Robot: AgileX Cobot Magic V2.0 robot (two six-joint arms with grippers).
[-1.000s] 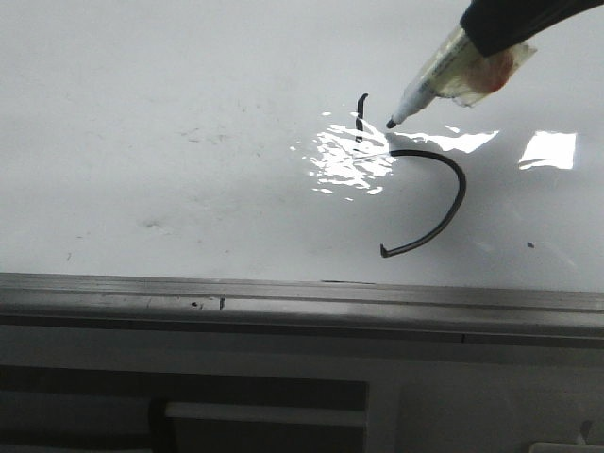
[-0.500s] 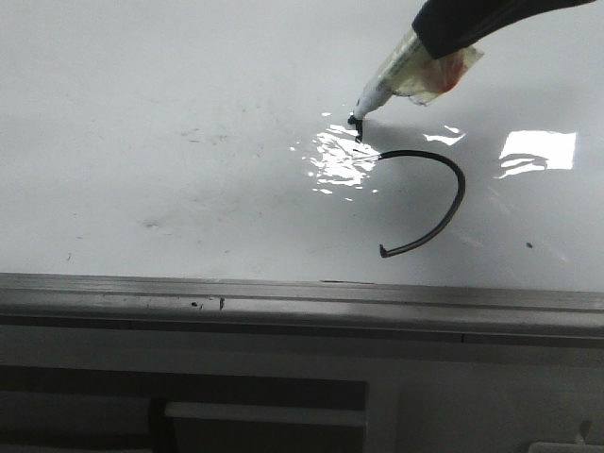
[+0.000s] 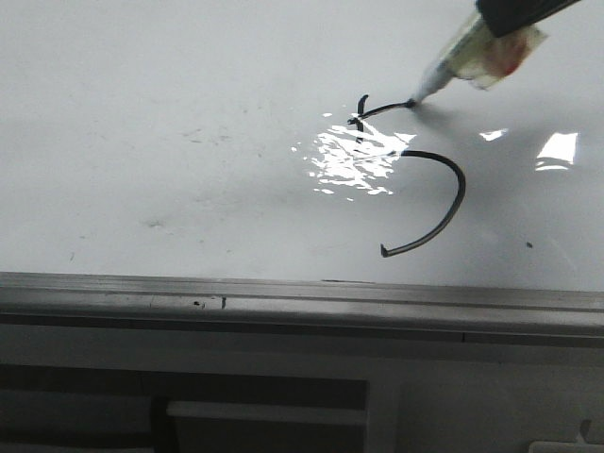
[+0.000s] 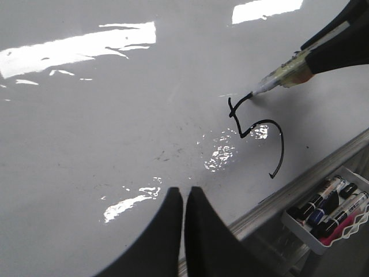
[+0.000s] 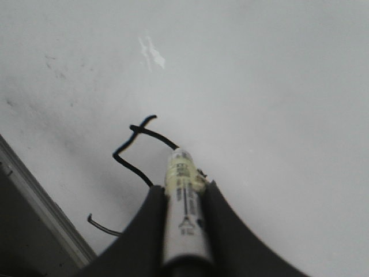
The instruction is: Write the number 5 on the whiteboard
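Observation:
The whiteboard (image 3: 142, 113) fills the front view, glossy with glare. On it the number 5 (image 3: 460, 193) shows as a short vertical stroke, a wide curved belly and a partial top bar running right from the vertical. My right gripper (image 3: 500, 28) is shut on a marker (image 3: 453, 66), whose tip touches the board at the bar's right end. In the right wrist view the gripper (image 5: 184, 187) clamps the marker (image 5: 183, 219) above the strokes (image 5: 130, 161). My left gripper (image 4: 183, 190) is shut and empty over the board, left of the 5 (image 4: 282, 147).
A grey metal edge strip (image 3: 283, 293) runs along the board's near side. Beyond the strip, a white wire tray (image 4: 314, 248) holds several spare markers (image 4: 328, 205). Faint dark specks and smudges (image 3: 203, 135) lie left of the glare patch.
The marker tip went left to the top of the vertical stroke, then right along the board, leaving a new horizontal bar. The left gripper's earlier state is not shown.

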